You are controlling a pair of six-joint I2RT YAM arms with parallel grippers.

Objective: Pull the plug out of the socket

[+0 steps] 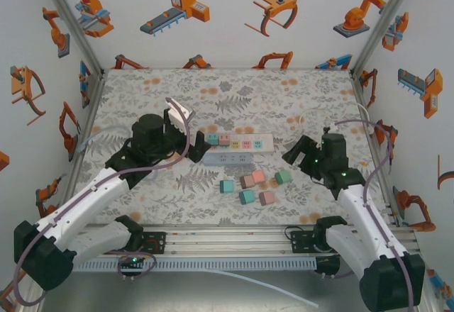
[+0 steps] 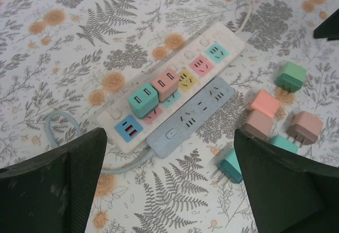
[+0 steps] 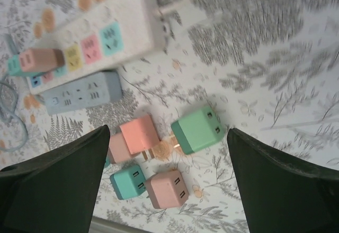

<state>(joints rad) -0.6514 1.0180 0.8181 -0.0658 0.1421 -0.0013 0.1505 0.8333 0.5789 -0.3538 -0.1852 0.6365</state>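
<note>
- The left hand point(image 2: 169, 137) is hovering above the floral-print bench point(image 2: 63, 42), fingers spread wide, gripping nothing.
- A teal cube plug point(image 2: 143, 99) and a pink cube plug point(image 2: 166, 83) are sitting in the white plastic socket strip point(image 2: 228, 34), at 11 o'clock of the grey-blue plastic power strip point(image 2: 193, 114).
- The right hand point(image 3: 168, 133) is gaping empty, and a loose green cube plug point(image 3: 196, 130) is lying on the bench clear of its fingers.

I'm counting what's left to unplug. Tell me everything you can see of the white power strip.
The white power strip lies flat on the floral table: a long plastic bar with pastel socket faces and a blue USB panel. A teal plug and a pink plug stand in it side by side. A grey-blue strip lies against it; a white cord leaves one end.
</note>
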